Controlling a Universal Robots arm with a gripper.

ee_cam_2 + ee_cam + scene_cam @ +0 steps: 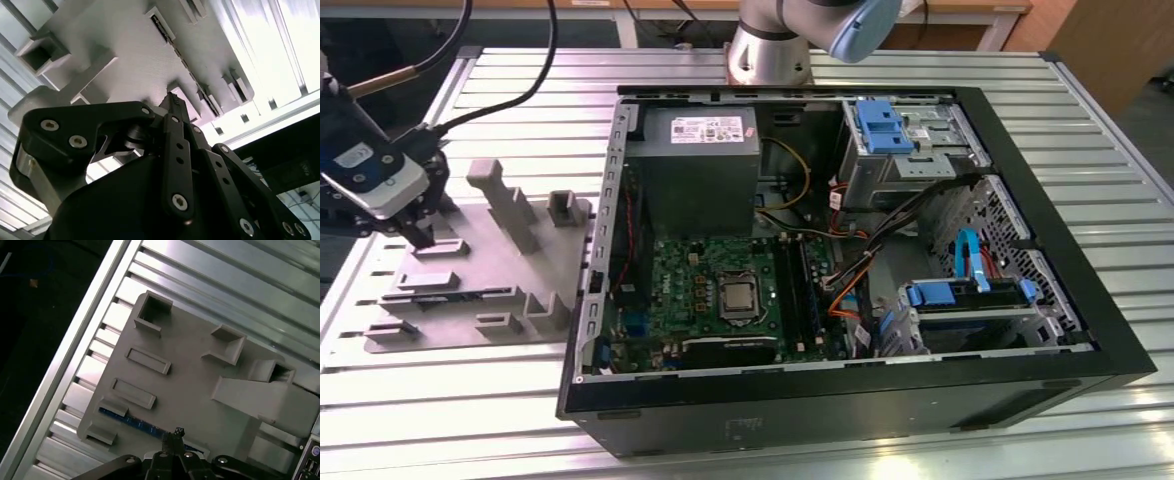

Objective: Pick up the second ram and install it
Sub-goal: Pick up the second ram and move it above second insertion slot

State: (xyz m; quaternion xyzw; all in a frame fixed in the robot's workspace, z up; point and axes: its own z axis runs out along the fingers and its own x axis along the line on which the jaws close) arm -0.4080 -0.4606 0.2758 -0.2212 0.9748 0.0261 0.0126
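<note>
The second ram [131,421] stands on edge in a slot of the grey fixture plate [190,390], showing as a thin dark strip with a blue edge. In the second wrist view the ram [186,66] runs between small grey holders. In the exterior view the ram [454,294] is a dark line near the plate's front. My gripper [422,238] hangs over the plate at the exterior view's left, just above the stick. Its black fingertips [177,432] meet in a point, shut, with nothing between them. In the second wrist view the gripper [172,99] points down at the plate.
An open computer case [854,400] lies to the exterior view's right of the plate, with the motherboard [720,290] and its memory slots [798,285] facing up. Grey upright blocks [507,205] rise from the plate. Cables [494,100] trail behind. The ribbed metal table [454,400] lies all around.
</note>
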